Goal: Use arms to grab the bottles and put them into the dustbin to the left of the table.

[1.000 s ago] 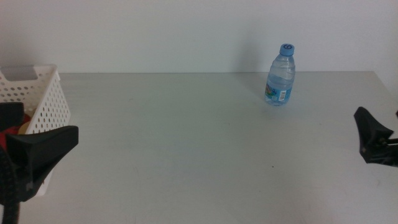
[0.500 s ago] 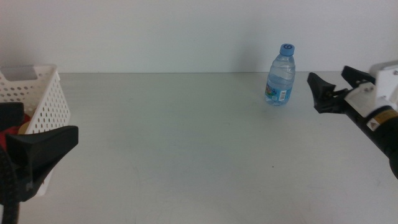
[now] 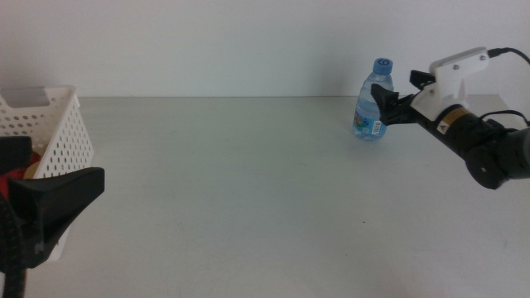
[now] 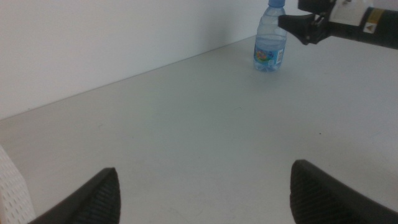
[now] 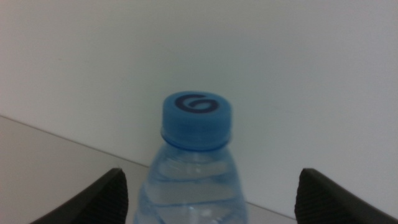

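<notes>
A clear bottle (image 3: 373,101) with a blue cap and label stands upright at the back right of the table (image 3: 248,190). My right gripper (image 3: 396,99) is open, with one jaw in front of the bottle's upper body and the other still to the right of it. The right wrist view shows the blue cap (image 5: 196,117) centred between the spread jaws of the right gripper (image 5: 211,193). The left wrist view shows the same bottle (image 4: 270,38) far off. My left gripper (image 3: 50,207) waits open at the near left beside the white perforated dustbin (image 3: 50,136), which holds something red and yellow.
A white wall runs behind the table's far edge. The dustbin stands at the table's left edge, partly hidden by my left arm.
My right arm has swung in from the right edge toward the back, bringing its open jaws up to the clear bottle. The left arm has stayed still.
</notes>
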You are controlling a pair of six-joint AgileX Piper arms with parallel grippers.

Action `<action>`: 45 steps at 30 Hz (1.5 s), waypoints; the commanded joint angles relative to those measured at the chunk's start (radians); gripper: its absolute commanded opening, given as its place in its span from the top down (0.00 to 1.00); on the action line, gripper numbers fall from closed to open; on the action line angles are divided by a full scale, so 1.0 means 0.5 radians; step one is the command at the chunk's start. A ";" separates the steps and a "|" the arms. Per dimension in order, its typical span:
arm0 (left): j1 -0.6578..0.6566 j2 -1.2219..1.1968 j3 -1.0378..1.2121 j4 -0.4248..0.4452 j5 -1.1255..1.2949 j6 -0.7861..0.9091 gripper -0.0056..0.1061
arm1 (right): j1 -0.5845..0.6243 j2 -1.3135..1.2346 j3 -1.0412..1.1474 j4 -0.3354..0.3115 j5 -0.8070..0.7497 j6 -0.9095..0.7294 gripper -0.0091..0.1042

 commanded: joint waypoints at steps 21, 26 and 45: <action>-0.014 0.001 -0.053 -0.008 -0.160 -0.024 0.11 | 0.232 0.146 -0.507 -0.132 0.177 0.252 0.93; -0.014 0.001 -0.053 -0.008 -0.158 -0.024 0.11 | 0.457 0.078 -0.615 -0.436 0.137 0.528 0.93; -0.014 0.001 -0.053 -0.008 -0.160 -0.024 0.11 | 1.012 0.310 -0.853 -0.458 0.151 0.478 0.85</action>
